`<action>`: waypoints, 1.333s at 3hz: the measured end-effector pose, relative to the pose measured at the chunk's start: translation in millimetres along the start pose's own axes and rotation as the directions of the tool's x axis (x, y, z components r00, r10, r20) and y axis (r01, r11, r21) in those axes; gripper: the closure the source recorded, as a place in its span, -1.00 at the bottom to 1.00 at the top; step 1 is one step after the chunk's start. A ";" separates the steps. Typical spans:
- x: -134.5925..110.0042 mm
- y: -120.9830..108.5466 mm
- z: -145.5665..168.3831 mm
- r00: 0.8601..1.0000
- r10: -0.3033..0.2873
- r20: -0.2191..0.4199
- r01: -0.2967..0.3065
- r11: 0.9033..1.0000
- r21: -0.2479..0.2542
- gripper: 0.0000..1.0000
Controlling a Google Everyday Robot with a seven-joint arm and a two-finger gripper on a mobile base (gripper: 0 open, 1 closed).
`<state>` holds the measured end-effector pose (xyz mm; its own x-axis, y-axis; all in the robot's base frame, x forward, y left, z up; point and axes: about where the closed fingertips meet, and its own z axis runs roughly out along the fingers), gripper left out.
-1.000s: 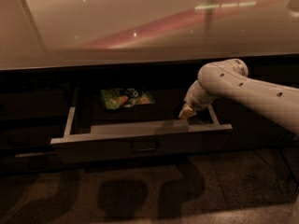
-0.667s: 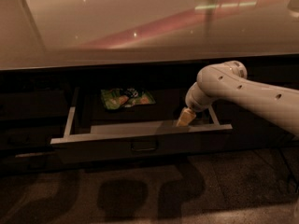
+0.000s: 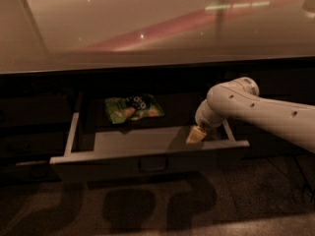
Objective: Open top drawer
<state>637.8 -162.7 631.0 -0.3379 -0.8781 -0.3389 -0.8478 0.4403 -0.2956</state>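
Top drawer (image 3: 98, 167) pulled out beneath a glossy countertop (image 3: 147, 28), with the gripper (image 3: 196, 134) lowered into its right end.
The white arm (image 3: 261, 112) reaches in from the right and bends down over the drawer, and its pale yellowish gripper sits just behind the dark front panel, near the right side wall. A green snack bag (image 3: 134, 108) lies flat at the far end of the grey drawer floor, left of centre and well apart from the gripper. A small dark handle (image 3: 152, 164) sits at the middle of the drawer front, above a speckled floor (image 3: 147, 210).
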 end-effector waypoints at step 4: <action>50.8 45.6 5.1 0.986 0.018 -0.166 -0.017 1.000 0.007 -1.00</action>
<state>584.0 -186.2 595.7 -0.4162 -0.8889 -0.1914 -0.8389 0.4566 -0.2962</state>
